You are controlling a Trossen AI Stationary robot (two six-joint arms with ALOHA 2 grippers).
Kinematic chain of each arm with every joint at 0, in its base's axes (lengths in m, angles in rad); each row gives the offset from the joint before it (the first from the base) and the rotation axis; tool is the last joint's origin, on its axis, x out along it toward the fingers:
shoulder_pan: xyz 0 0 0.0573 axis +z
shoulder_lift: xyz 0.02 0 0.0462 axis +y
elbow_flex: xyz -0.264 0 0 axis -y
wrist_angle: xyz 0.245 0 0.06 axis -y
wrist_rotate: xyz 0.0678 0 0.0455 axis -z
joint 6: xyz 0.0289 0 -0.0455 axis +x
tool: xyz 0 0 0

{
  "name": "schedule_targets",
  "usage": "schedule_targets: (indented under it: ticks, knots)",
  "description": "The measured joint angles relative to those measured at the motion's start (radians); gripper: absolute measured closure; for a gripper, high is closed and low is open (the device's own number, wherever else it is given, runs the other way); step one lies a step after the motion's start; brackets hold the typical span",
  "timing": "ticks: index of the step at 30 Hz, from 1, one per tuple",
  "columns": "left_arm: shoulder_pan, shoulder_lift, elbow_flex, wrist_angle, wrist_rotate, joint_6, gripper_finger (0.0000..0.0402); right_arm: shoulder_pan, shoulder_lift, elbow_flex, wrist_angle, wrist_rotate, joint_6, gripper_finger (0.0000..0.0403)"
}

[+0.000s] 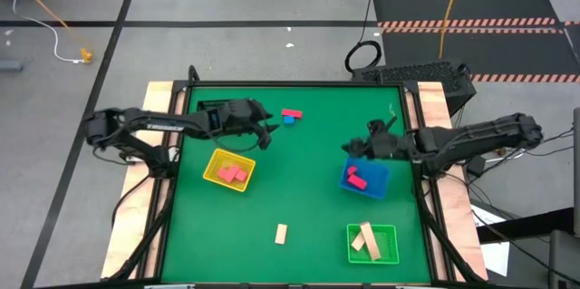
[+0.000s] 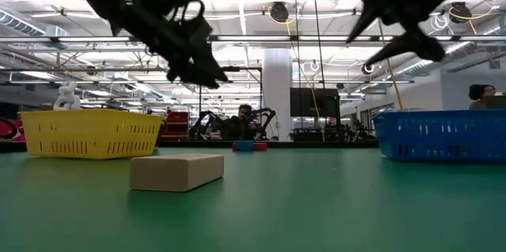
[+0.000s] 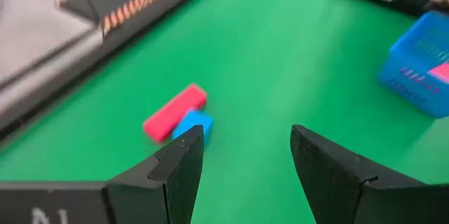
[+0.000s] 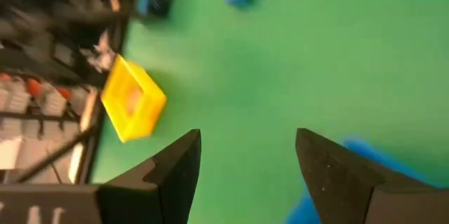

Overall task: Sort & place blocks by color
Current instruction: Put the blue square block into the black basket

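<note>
Left gripper point(image 1: 264, 136) hung above the green table point(image 1: 308, 207), off the far edge of the yellow tray point(image 1: 228, 169); fingers spread apart, nothing between them. In the left wrist view the same gripper point(image 3: 245, 157) showed a red bar point(image 3: 175, 112) and a blue cube point(image 3: 192, 123) lying ahead of its tips, the two touching each other, both flat on the mat. From above, that red bar point(image 1: 291, 113) and blue cube point(image 1: 290, 120) sat near the table's far side, just to the right of the left gripper and apart from it.

Right gripper point(image 1: 355, 148) was raised over the far left corner of the blue tray point(image 1: 364, 180), fingers parted and empty. Two red blocks point(image 1: 356, 178) lay inside the blue tray. Three red blocks point(image 1: 234, 174) lay in the yellow tray.

A tan block point(image 1: 281, 233) lay alone on the mat toward the near edge, well apart from both grippers, between the yellow tray and the green tray point(image 1: 372, 243). Tan bars point(image 1: 367, 239) rested in the green tray, crossed over one another.

Low view: the tan block point(image 2: 176, 171) sat closest, both arms held high above the surface.
</note>
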Motion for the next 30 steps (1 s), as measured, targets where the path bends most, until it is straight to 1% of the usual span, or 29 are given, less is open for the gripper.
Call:
schedule_targets:
  ticks: [3,6,8,12,14,16,19,21,23,27,30]
  knots:
    - [0.010,0.057,0.000,0.011,0.001,-0.029,0.0188,-0.085,0.015,0.000,0.086,0.000,-0.139,0.0181]
    - [0.014,0.088,0.000,0.016,0.001,-0.023,0.0188,-0.172,0.043,0.000,0.169,-0.003,-0.286,0.0181]
    - [0.014,0.098,0.000,0.021,0.002,0.039,0.0188,-0.225,0.067,0.000,0.230,-0.003,-0.395,0.0181]
    - [0.014,0.114,0.000,0.028,0.039,0.223,0.0188,-0.311,0.126,0.000,0.352,-0.007,-0.604,0.0181]
    - [0.019,0.120,0.000,0.024,0.058,0.284,0.0188,-0.350,0.157,0.000,0.403,-0.032,-0.683,0.0181]
    - [0.029,0.133,0.007,0.015,0.069,0.299,0.0188,-0.385,0.190,0.000,0.444,-0.061,-0.735,0.0181]
    - [0.048,0.168,0.043,-0.025,0.075,0.285,0.0188,-0.430,0.238,0.000,0.488,-0.067,-0.791,0.0181]
    - [0.060,0.208,0.090,-0.038,0.077,0.279,0.0188,-0.457,0.267,0.000,0.518,-0.055,-0.832,0.0181]
    - [0.070,0.245,0.138,-0.086,0.079,0.291,0.0188,-0.482,0.287,0.000,0.528,-0.055,-0.865,0.0181]
    - [0.081,0.326,0.242,-0.178,0.080,0.338,0.0188,-0.523,0.302,0.000,0.543,-0.054,-0.884,0.0181]
    - [0.084,0.375,0.293,-0.208,0.080,0.390,0.0188,-0.546,0.301,0.001,0.534,-0.056,-0.885,0.0181]
